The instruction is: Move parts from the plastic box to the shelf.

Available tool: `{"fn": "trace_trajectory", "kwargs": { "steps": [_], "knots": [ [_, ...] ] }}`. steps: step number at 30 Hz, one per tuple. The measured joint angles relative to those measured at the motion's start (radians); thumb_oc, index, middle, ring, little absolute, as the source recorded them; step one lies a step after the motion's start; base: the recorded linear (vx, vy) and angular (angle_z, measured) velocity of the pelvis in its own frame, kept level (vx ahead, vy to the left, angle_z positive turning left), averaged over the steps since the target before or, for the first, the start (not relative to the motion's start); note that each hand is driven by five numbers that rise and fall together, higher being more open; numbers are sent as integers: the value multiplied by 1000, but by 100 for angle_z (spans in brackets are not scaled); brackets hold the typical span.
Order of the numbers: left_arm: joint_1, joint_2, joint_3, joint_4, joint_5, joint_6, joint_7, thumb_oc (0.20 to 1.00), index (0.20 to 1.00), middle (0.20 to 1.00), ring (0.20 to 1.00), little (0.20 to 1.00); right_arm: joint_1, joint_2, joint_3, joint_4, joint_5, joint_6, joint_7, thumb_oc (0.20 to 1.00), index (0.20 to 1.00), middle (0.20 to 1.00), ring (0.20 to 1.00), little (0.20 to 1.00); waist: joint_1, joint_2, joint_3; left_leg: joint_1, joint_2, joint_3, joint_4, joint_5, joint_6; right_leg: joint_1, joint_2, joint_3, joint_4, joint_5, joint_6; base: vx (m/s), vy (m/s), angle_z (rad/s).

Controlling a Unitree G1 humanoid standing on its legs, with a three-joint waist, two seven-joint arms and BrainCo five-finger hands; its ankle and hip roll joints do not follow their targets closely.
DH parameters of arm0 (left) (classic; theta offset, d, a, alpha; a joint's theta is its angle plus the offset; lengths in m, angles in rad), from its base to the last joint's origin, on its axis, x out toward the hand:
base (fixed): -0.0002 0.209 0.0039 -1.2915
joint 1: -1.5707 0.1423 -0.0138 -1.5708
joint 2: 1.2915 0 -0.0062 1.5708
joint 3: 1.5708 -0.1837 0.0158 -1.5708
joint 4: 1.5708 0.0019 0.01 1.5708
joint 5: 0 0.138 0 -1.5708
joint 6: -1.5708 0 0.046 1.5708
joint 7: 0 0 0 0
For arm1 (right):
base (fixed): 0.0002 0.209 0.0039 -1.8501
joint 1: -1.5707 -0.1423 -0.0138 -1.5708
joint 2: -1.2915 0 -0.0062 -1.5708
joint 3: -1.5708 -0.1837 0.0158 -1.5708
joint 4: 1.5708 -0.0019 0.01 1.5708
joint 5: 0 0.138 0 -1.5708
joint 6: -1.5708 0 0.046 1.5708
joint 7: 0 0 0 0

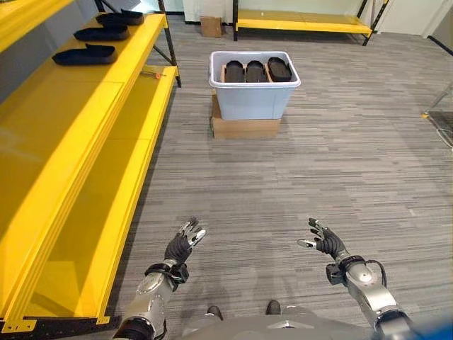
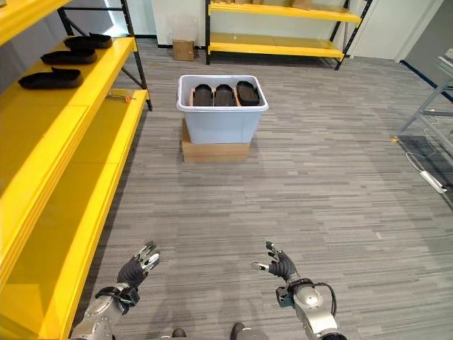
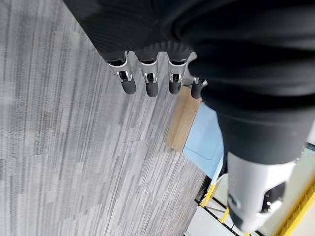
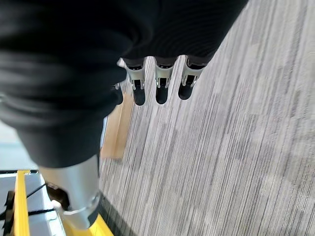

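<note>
A pale blue plastic box (image 1: pixel 253 95) stands on a flat cardboard carton (image 1: pixel 245 127) ahead on the floor, holding three black parts (image 1: pixel 256 71) side by side. On the middle board of the yellow shelf (image 1: pixel 78 120) at my left lie three more black parts (image 1: pixel 85 54). My left hand (image 1: pixel 182 244) and right hand (image 1: pixel 325 241) hover well above the floor, far short of the box, both open with relaxed fingers and holding nothing. The left wrist view shows the box (image 3: pixel 204 140) and carton (image 3: pixel 181 120) past the fingers (image 3: pixel 150 81).
Grey striped carpet lies between me and the box. A second yellow shelf (image 1: pixel 304 23) runs along the far wall, with a small cardboard box (image 1: pixel 210 26) beside it. A grey rack (image 2: pixel 432 106) stands at the right. A small orange-tipped item (image 1: pixel 154 73) rests on the lower shelf board.
</note>
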Motion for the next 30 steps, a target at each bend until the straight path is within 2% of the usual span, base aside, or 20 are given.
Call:
{"fn": "trace_trajectory", "kwargs": {
  "steps": [2, 4, 6, 7, 9, 10, 11, 13, 14, 15, 16, 18, 20, 21, 24, 25, 27, 28, 29, 30],
  "knots": [
    [3, 3, -3, 0, 13, 0, 0, 1000, 1000, 1000, 1000, 1000, 0, -1, -1, 0, 0, -5, -10, 1000, 1000, 1000, 1000, 1000, 1, 8, 23, 20, -10, 2, -3, -8, 16, -59, -42, -29, 131, 4, 37, 97, 27, -11],
    [6, 8, -11, -1, 15, -1, -1, 1000, 1000, 1000, 1000, 1000, 5, -5, -2, 0, 0, -8, -16, 1000, 1000, 1000, 1000, 1000, -1, 1, 33, 31, -30, 5, -3, -23, 20, -116, -100, -87, 216, -12, 96, 145, -57, -8],
    [7, 13, -9, -2, 18, -1, 0, 1000, 1000, 1000, 1000, 1000, 15, -5, -3, -1, 1, -11, -15, 1000, 1000, 1000, 1000, 1000, -3, -3, 35, 30, -46, 1, -3, -33, 12, -135, -110, -85, 101, -1, 109, 202, -133, 3],
    [7, 17, -10, -3, 23, 1, 0, 1000, 1000, 1000, 1000, 1000, 23, -3, -7, -1, 1, -14, -14, 1000, 1000, 1000, 1000, 1000, -9, -8, 36, 31, -55, -3, -3, -37, 14, -140, -110, -78, -2, 20, 121, 252, -164, 15],
    [8, 18, -10, -4, 30, 2, 0, 1000, 1000, 1000, 1000, 1000, 45, 3, -16, -1, 1, -16, -15, 1000, 1000, 1000, 1000, 1000, -20, -13, 34, 34, -63, -18, -2, -42, 14, -140, -109, -78, -172, 76, 124, 370, -257, 21],
    [17, 23, -26, -2, 51, 2, 0, 1000, 1000, 1000, 1000, 1000, 53, 17, -17, 14, -1, -21, -28, 1000, 1000, 1000, 1000, 1000, -24, -20, 37, 63, -63, -28, 2, -53, 1, -139, -113, -79, -277, 151, 129, 450, -332, 21],
    [24, 17, -45, 0, 58, 2, -2, 1000, 1000, 1000, 1000, 1000, 55, 20, -18, 21, -2, -29, -43, 1000, 1000, 1000, 1000, 1000, -28, -24, 36, 84, -62, -47, 5, -63, 1, -136, -109, -69, -307, 172, 129, 388, -284, 55],
    [27, 10, -81, -3, 72, 1, -20, 1000, 1000, 1000, 1000, 1000, 56, 18, -50, 52, -3, -44, -91, 1000, 1000, 1000, 1000, 1000, -53, -36, 34, 131, -43, -107, 5, -88, -27, -91, -101, 8, -310, 181, 116, 343, -224, 90],
    [33, 9, -80, -5, 75, 0, -20, 1000, 1000, 1000, 1000, 1000, 58, 18, -58, 62, -3, -52, -104, 1000, 1000, 1000, 1000, 1000, -54, -43, 32, 145, -40, -116, 8, -103, -39, -73, -100, 9, -299, 176, 115, 421, -313, 66],
    [37, 3, -80, 2, 80, 0, -19, 1000, 1000, 1000, 1000, 1000, 60, 12, -71, 74, -3, -54, -116, 1000, 1000, 1000, 1000, 1000, -53, -52, 27, 170, -26, -126, 14, -118, -59, -54, -83, 11, -294, 220, 59, 313, -168, 31],
    [46, -8, -79, -2, 90, 0, -18, 1000, 1000, 1000, 1000, 1000, 53, -1, -83, 81, -2, -55, -130, 1000, 1000, 1000, 1000, 1000, -48, -20, 26, 182, 4, -120, 22, -122, -80, -43, -51, 1, -278, 206, 15, 325, -170, 20],
    [54, -9, -77, -9, 91, 0, -18, 1000, 1000, 1000, 1000, 1000, 15, -44, -83, 79, 4, -56, -154, 1000, 1000, 1000, 1000, 1000, -44, 37, 24, 191, 80, -80, 59, -131, -105, -1, 28, -20, -297, 175, -47, 289, -159, 4],
    [49, -8, -76, -10, 91, 1, -19, 1000, 1000, 1000, 1000, 1000, -14, -71, -83, 79, 32, -59, -156, 1000, 1000, 1000, 1000, 1000, -32, 40, 23, 192, 107, -29, 122, -121, -120, 22, 60, -23, -307, 172, -121, 334, -245, -22],
    [48, -10, -76, -10, 91, 0, -19, 1000, 1000, 1000, 1000, 1000, -30, -79, -85, 78, 36, -61, -159, 1000, 1000, 1000, 1000, 1000, -28, 40, 23, 184, 118, -14, 162, -119, -121, 36, 66, -19, -309, 162, -137, 340, -313, -27],
    [39, -19, -73, -10, 88, -7, -21, 1000, 1000, 1000, 1000, 1000, -31, -97, -90, 78, 36, -65, -149, 1000, 1000, 1000, 1000, 1000, -27, 28, 0, 152, 160, -26, 308, -66, -201, 92, 89, -21, -328, 104, -138, 184, -236, -10],
    [28, -23, -68, -9, 83, -11, -18, 1000, 1000, 1000, 1000, 1000, -23, -97, -90, 78, 29, -67, -142, 1000, 1000, 1000, 1000, 1000, -27, 25, -5, 120, 185, -30, 395, -44, -224, 101, 97, -21, -319, 84, -151, 213, -314, -6],
    [22, -24, -66, -11, 77, -24, -13, 1000, 1000, 1000, 1000, 1000, -20, -96, -80, 79, 15, -68, -136, 1000, 1000, 1000, 1000, 1000, -25, 22, -14, 65, 216, -29, 514, -9, -240, 105, 104, -10, -319, 71, -177, 149, -242, -19],
    [16, -21, -65, -5, 134, -59, -6, 1000, 1000, 1000, 1000, 1000, -20, -95, -78, 78, -6, -69, -134, 1000, 1000, 1000, 1000, 1000, -28, 22, -18, 18, 235, -62, 596, 46, -279, 107, 119, -11, -311, 56, -199, 127, -200, -20],
    [3, -14, -67, -2, 180, -91, 2, 1000, 1000, 1000, 1000, 1000, -15, -95, -77, 79, -11, -69, -134, 1000, 1000, 1000, 1000, 1000, -27, 11, -18, -51, 254, -87, 710, 98, -295, 112, 112, -9, -314, 49, -210, 129, -141, -19],
    [-6, -13, -70, -3, 205, -118, 3, 1000, 1000, 1000, 1000, 1000, -18, -97, -77, 79, -11, -69, -134, 1000, 1000, 1000, 1000, 1000, -23, 2, -15, -114, 257, -91, 813, 86, -301, 122, 108, 1, -319, 45, -221, 163, -102, -11]
  ]
}}
